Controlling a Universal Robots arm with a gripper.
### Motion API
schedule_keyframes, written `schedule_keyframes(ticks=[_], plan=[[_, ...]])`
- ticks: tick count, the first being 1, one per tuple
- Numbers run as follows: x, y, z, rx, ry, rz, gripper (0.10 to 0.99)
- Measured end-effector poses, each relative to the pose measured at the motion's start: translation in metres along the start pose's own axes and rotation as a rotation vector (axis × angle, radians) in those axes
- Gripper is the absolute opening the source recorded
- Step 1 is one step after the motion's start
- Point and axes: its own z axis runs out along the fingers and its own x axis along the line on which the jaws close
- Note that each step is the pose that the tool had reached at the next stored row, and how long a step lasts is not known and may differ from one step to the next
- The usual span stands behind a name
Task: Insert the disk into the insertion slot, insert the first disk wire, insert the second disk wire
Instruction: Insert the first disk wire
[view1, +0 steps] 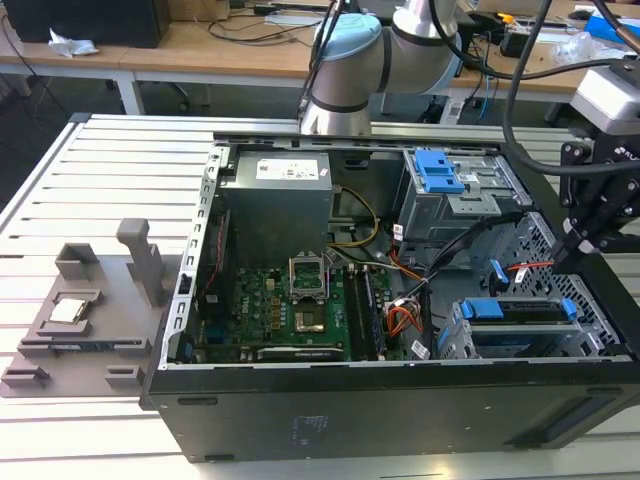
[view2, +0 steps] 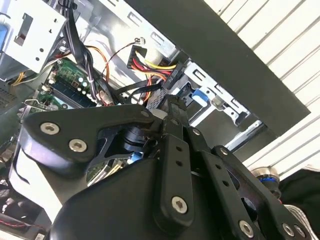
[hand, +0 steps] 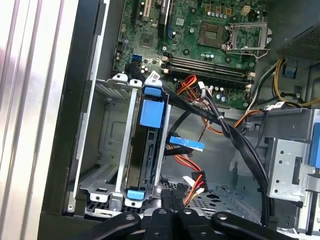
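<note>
The disk (view1: 520, 312), in its bright blue carrier, lies inside the insertion slot (view1: 455, 335) of the grey cage at the case's front corner. In the first wrist view the disk (hand: 150, 114) is edge-on between the slot's (hand: 107, 150) rails. Two wires run beside it: a blue-ended connector (hand: 186, 144) on a black cable, and a black connector (hand: 194, 181) with red and yellow leads. My gripper (hand: 172, 194) hovers just off the cage's open end. Its fingers are shut on the black connector. It hangs above the case's right rim (view1: 576, 250).
A thick bundle of black cables (hand: 235, 145) runs past the wires. A taller cage with a blue latch (view1: 440, 170) stands behind. The motherboard (view1: 300, 305) and power supply (view1: 278, 195) fill the case's left. A grey fixture (view1: 90, 310) sits on the slatted table.
</note>
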Motion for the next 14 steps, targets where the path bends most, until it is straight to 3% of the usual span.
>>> schedule_keyframes(ticks=[8, 9, 10, 12, 13, 14], plan=[[-0.0002, -0.0012, 0.0002, 0.0, 0.0018, -0.005, 0.106], [-0.0002, -0.0012, 0.0002, 0.0, 0.0019, -0.005, 0.235], [-0.0002, -0.0012, 0.0002, 0.0, 0.0019, -0.005, 0.235], [-0.0002, -0.0012, 0.0001, 0.0, 0.0021, -0.005, 0.361], [-0.001, -0.0013, 0.0002, -0.001, 0.0044, -0.004, 0.361], [-0.0029, -0.0019, 0.0004, -0.002, 0.0127, -0.004, 0.361]])
